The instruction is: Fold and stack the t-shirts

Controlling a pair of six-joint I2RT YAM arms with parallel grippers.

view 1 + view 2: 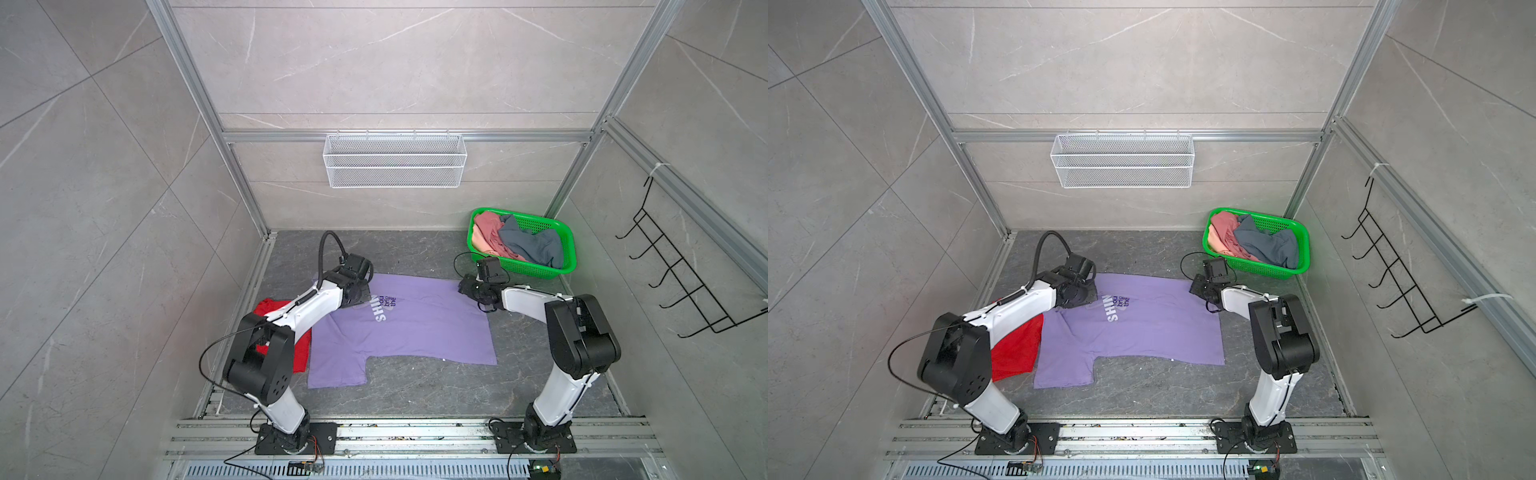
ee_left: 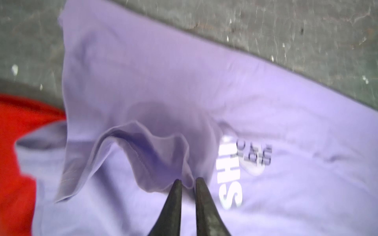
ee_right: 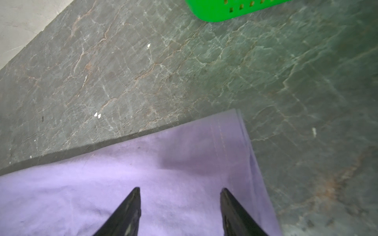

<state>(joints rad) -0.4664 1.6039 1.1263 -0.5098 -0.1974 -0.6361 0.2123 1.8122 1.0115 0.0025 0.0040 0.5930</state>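
A lavender t-shirt (image 1: 415, 328) (image 1: 1142, 328) with a white "SHINE" print lies spread on the dark table. Its far-left sleeve is folded over onto the chest. My left gripper (image 1: 366, 298) (image 1: 1094, 297) (image 2: 188, 181) is opening to let go of a raised fold of that sleeve's edge (image 2: 143, 143). My right gripper (image 1: 461, 286) (image 1: 1192, 286) (image 3: 180, 190) stands open just above the shirt's far-right hem corner (image 3: 225, 143), with nothing between its fingers. A red t-shirt (image 1: 301, 353) (image 1: 1017, 353) (image 2: 16, 132) lies left of the lavender one, partly hidden by my left arm.
A green mesh basket (image 1: 569, 249) (image 1: 1304, 245) (image 3: 214, 12) stands at the back right, holding crumpled pink (image 1: 488, 232), peach (image 1: 478, 243) and grey-blue (image 1: 532, 245) t-shirts. A white wire basket (image 1: 395, 160) hangs on the back wall. A black hook rack (image 1: 673, 270) hangs on the right wall.
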